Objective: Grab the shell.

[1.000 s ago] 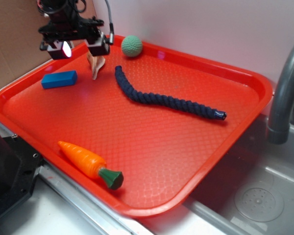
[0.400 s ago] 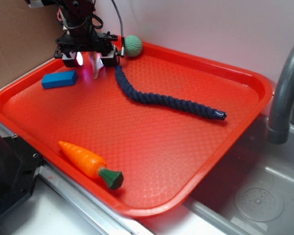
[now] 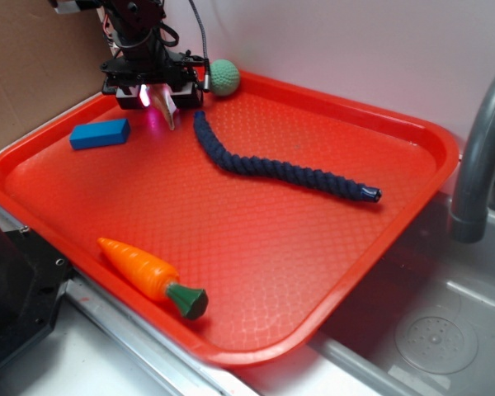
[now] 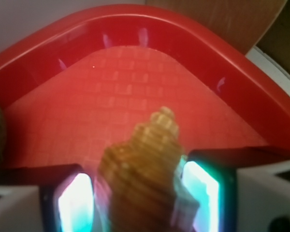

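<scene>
- Two glowing fingers (image 4: 75,205) of the gripper (image 3: 157,97) flank the shell (image 4: 142,164) closely; they are gripping it.
- Shell sits between them, its pale tip (image 3: 172,122) pointing down toward the tray (image 3: 256,247).
- Probably light, rigid, knobbly yet slick: squeezing the wide upper body seems safest.

Between the jaws sits the shell (image 4: 142,169), tan and cream with knobbly ridged bands; the pads (image 4: 75,203) on either side glow white-cyan. Beneath lies the red tray (image 3: 412,165), its floor embossed in a scale pattern. On it: blue block (image 3: 100,134), navy braided rope (image 3: 272,165), green knitted ball (image 3: 222,77), orange carrot (image 3: 148,275) with dark green top.
</scene>
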`<state>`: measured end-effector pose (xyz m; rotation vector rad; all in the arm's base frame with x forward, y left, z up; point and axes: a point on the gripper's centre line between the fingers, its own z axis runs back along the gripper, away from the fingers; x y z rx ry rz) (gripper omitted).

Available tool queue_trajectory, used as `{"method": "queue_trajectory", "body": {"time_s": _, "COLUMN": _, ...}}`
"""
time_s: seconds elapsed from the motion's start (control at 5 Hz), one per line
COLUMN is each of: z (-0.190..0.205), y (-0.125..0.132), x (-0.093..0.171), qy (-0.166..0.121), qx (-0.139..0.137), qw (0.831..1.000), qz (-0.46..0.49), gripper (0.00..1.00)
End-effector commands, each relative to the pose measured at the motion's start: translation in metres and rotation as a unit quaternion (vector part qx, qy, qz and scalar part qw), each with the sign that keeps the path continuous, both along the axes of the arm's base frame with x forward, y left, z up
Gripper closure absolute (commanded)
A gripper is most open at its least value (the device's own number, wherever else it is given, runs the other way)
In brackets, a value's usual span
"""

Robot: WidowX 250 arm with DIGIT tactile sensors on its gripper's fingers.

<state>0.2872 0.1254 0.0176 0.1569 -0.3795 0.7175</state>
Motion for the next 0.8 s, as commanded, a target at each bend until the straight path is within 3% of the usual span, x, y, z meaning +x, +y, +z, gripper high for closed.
{"method": "queue_trajectory", "body": {"time_s": 0.0, "z": 0.027, "y": -0.007, "x": -0.002, "qy": 0.018, "qx": -0.01, "qw": 1.0, "qz": 0.006, "gripper": 1.0}}
{"method": "queue_trajectory", "body": {"time_s": 0.2, "z": 0.066, "y": -0.032, "x": -0.014, "qy": 0.074, "qx": -0.048, "qw": 0.996, "qz": 0.022, "gripper": 1.0}}
{"method": "queue_trajectory", "body": {"time_s": 0.6, "z": 0.141, "y": -0.088, "x": -0.057, "qy": 0.092, "qx": -0.096, "qw": 0.99, "qz": -0.043, "gripper": 1.0}}
